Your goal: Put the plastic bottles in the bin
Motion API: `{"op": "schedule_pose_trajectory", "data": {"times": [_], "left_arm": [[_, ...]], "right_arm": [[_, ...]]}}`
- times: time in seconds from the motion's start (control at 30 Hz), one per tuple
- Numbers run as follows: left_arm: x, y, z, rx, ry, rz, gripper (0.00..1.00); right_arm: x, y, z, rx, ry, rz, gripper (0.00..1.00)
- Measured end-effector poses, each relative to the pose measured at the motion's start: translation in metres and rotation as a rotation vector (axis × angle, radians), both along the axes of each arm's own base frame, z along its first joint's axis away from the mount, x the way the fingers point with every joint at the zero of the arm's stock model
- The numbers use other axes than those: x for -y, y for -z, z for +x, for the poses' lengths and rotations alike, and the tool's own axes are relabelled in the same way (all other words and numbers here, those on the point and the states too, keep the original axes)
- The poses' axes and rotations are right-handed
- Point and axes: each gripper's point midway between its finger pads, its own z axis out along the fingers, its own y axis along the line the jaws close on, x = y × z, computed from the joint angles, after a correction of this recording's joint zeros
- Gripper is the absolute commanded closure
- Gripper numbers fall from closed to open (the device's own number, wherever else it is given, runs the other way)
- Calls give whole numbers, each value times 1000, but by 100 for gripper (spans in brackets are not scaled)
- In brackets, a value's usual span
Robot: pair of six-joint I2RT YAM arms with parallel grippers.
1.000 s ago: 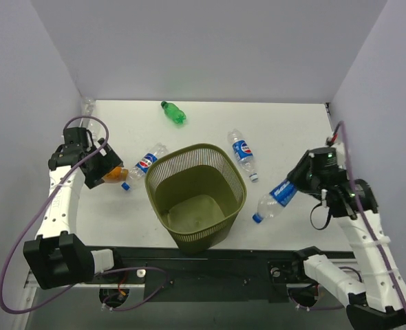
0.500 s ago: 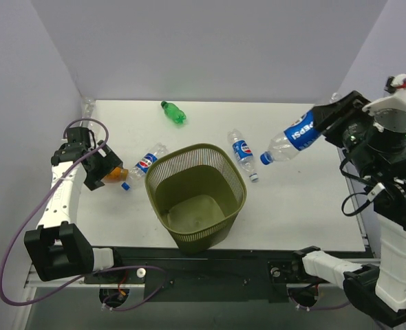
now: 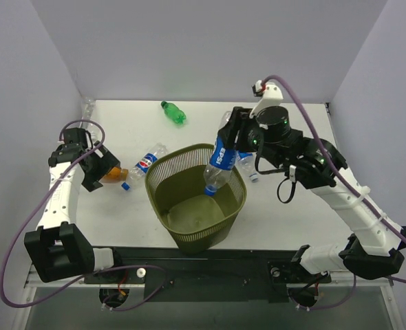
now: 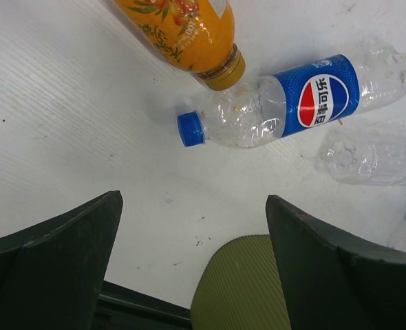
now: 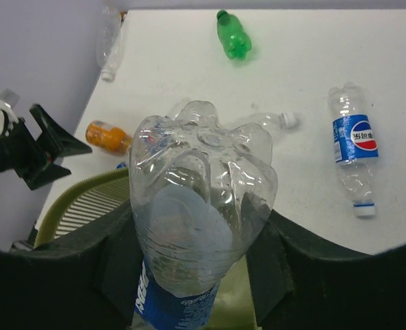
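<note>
Top external | right tool [image 3: 229,129] clamps clear bottle [image 3: 220,158] over mesh bin [image 3: 163,167] | left tool [image 3: 101,167] apart

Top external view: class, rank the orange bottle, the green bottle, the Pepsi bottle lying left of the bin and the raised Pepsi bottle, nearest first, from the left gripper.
From the left gripper:
1. orange bottle, just beside its fingers.
2. lying Pepsi bottle, left of the bin.
3. green bottle, far back.
4. raised Pepsi bottle, over the bin.

Seven bottles [image 3: 144,163] — one green [image 3: 173,113], one orange [image 3: 113,174], one bin [image 3: 197,238]
</note>
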Motion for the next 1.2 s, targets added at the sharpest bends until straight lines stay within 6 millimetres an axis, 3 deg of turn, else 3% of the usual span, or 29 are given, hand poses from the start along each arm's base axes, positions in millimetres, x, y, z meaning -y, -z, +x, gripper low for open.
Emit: {"op": "schedule_pose_trajectory", "data": {"times": [0.03, 0.1, 0.3, 0.47, 0.77, 0.87, 0.97, 1.03, 1.1, 1.17, 1.2], "left_arm": [[-2, 0, 0, -2, -5, -3, 3], [-7, -1, 3, -13, -16, -4, 3], [-22, -6, 25, -7, -56, -1, 3], [-29, 19, 32, -72, -116, -10, 3], [-43, 39, 64, -17, -218, 1, 3], [-46, 53, 73, 5, -247, -3, 3], [-46, 79, 76, -9, -271, -15, 3], [-46, 96, 77, -22, -275, -20, 8], [-46, 109, 78, -39, -280, -26, 19], [-47, 116, 80, -46, -285, -24, 33], [-48, 117, 82, -40, -285, -22, 35]], "right_arm": [[-6, 7, -3, -7, -18, -15, 32], [-18, 21, -12, -19, -56, -50, 22], [-35, 33, -23, -9, -118, -123, 19], [-13, 26, -17, 41, -33, -157, 18], [66, 17, -36, 123, 134, -157, 18], [77, 23, -38, 118, 162, -174, 18], [79, 33, -37, 102, 169, -197, 18], [79, 43, -36, 87, 174, -229, 18], [79, 56, -34, 64, 177, -278, 18], [81, 66, -33, 44, 185, -322, 18], [83, 69, -32, 37, 194, -338, 18]]}}
